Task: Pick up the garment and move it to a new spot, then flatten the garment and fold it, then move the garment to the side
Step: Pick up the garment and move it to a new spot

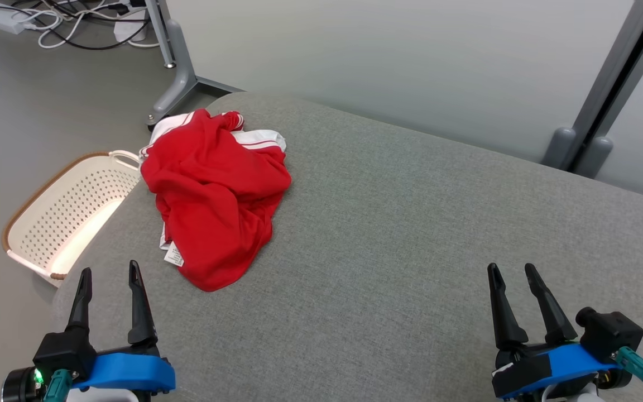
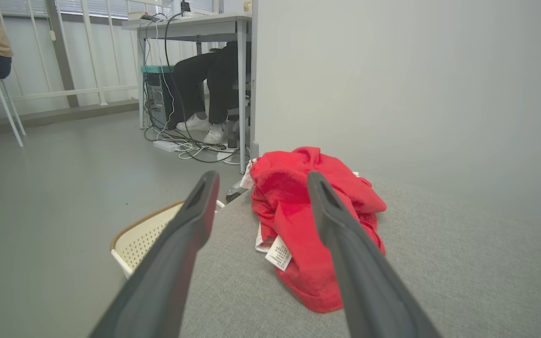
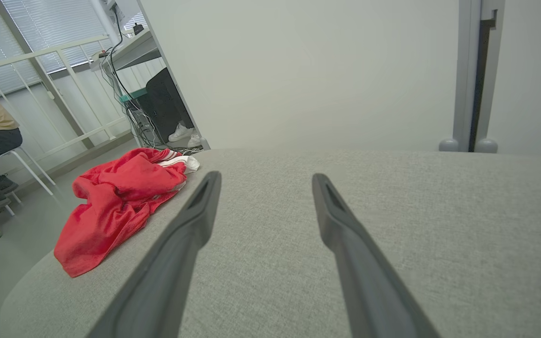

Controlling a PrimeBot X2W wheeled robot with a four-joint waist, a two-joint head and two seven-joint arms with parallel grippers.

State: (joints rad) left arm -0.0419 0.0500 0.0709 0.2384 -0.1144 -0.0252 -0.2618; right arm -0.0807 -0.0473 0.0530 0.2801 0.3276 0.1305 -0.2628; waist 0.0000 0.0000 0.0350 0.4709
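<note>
Grey woven fabric covers the broad surface (image 1: pixel 411 251) before us. A pale partition wall (image 1: pixel 411 50) stands behind it, and a grey floor (image 1: pixel 31 111) runs along our left.

1. Workpiece. We find the crumpled red garment (image 1: pixel 215 195) with white striped trim lying in a heap on the far-left part of the surface, close to its left edge. Nothing grips it. A white care label (image 1: pixel 174 255) hangs out at its near-left side (the print is too small to read).

2. We see the left end effector (image 1: pixel 109 268) at the lower left of the head view, over the near-left corner of the surface. Its two dark fingers stand parted and released, with nothing between them. It is near the garment but apart from it. In the left wrist view the garment lies ahead, beyond the fingertips.

3. We see the right end effector (image 1: pixel 510 267) at the lower right, over bare fabric. Its fingers are likewise spread and empty, well apart from the garment.

4. Surroundings. A cream perforated plastic basket (image 1: pixel 65 212) with a brown rim stands on the floor just beside the left edge of the surface, next to the garment. White and black cables (image 1: pixel 76 28) lie on the floor further back. In the left wrist view, a person's legs (image 2: pixel 200 84) in dark trousers and white shoes show under a white desk (image 2: pixel 190 21).
</note>
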